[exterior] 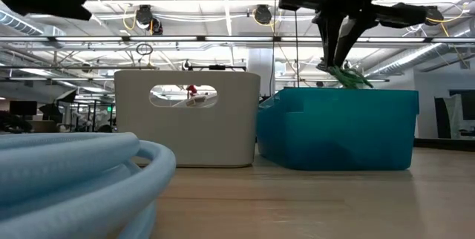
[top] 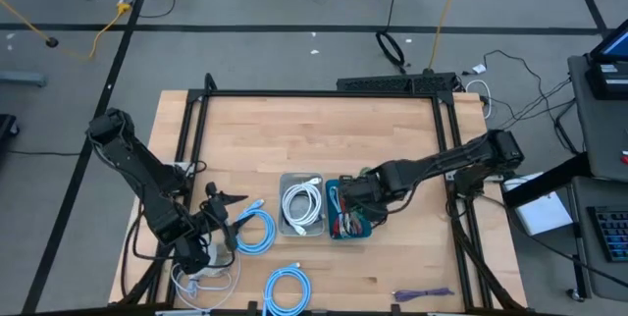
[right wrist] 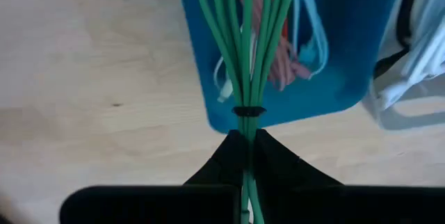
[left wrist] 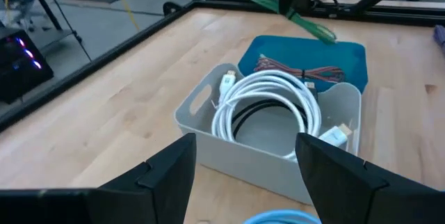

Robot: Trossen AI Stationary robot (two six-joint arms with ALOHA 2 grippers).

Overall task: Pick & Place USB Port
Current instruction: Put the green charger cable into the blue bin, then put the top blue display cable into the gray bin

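Fingers on the right gripper (right wrist: 246, 144) are pinched tight on a bundled green cable (right wrist: 245, 50), gripping it right below the little black tie so the loops hang together instead of flopping loose. It's hovering directly above the blue bin (top: 350, 228), which already has reddish and pale cables in it, so my guess is that's the drop spot and it just needs to lower and let go. In the low view the green loops sit just above the bin's rim, not inside yet.

Left gripper (left wrist: 245, 172) is parked near the front left of the table with its fingers spread wide and nothing between them, looking toward the white bin (top: 302, 228) with a coiled white cable (left wrist: 268, 102) inside. Light blue cable coils (top: 257, 233) lie on the table (top: 294, 130) beside it, probably next in line.
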